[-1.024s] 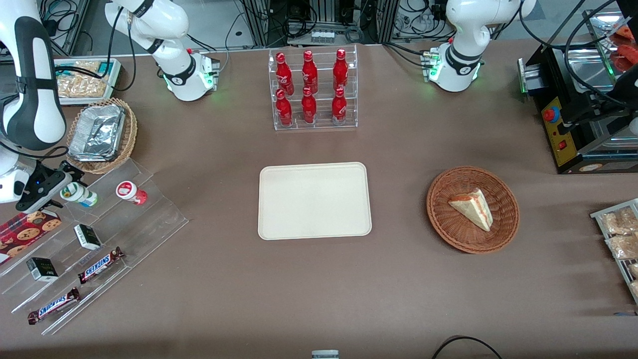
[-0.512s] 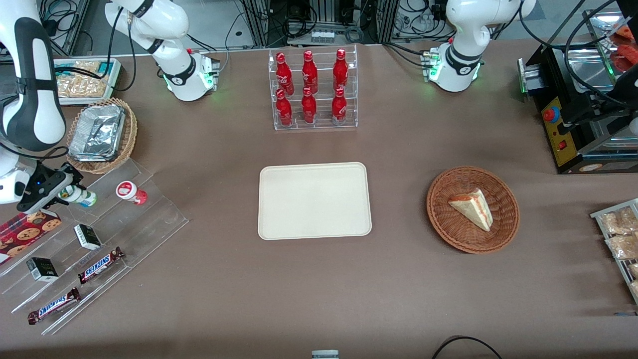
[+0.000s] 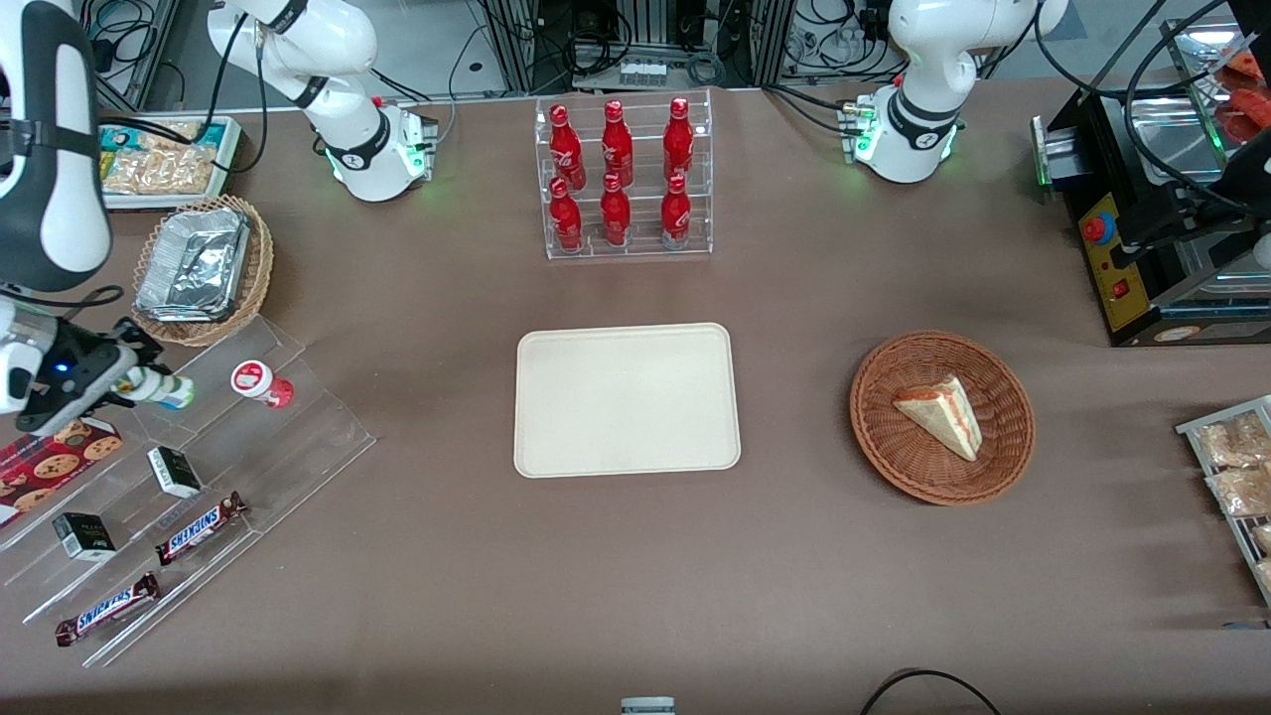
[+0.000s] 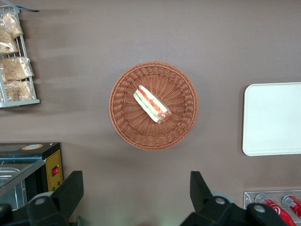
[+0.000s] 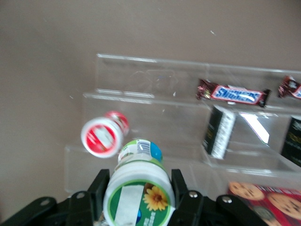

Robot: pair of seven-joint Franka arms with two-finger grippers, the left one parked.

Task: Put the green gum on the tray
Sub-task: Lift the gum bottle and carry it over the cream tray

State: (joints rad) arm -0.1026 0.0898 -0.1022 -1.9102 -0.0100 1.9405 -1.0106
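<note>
- Because the front view looks down on the whole table, it shows how far the task has to go: the small white bottle of green gum with its green-and-white lid is held just above the upper step of the clear acrylic stepped display rack, toward the working arm's end of the table, while the flat cream-beige rectangular tray with rounded corners sits in the middle, well apart from it and bare.
- From the front, the black two-finger gripper is at the lid end of the green gum, and the red-lidded white bottle lies just beside on the next step down, probably close enough to be nudged during a lift.
- From the front, the gum's long axis runs roughly level above the step, lid toward the gripper and base toward the red-lidded bottle.
- Seen from the parked arm's wrist, the round brown wicker basket holding a wedge sandwich and an edge of the tray appear; the gum is out of view.
- Seen from the working arm's wrist, the fingers stand narrow, one on each side of the lid of the green gum, apparently gripping it.
- Here the lid faces the camera and the labelled body points away toward the rack, so I judge the grasp made and the lift begun, with the carry still ahead.
- Two wrapped Snickers bars lie on a lower step.
</note>
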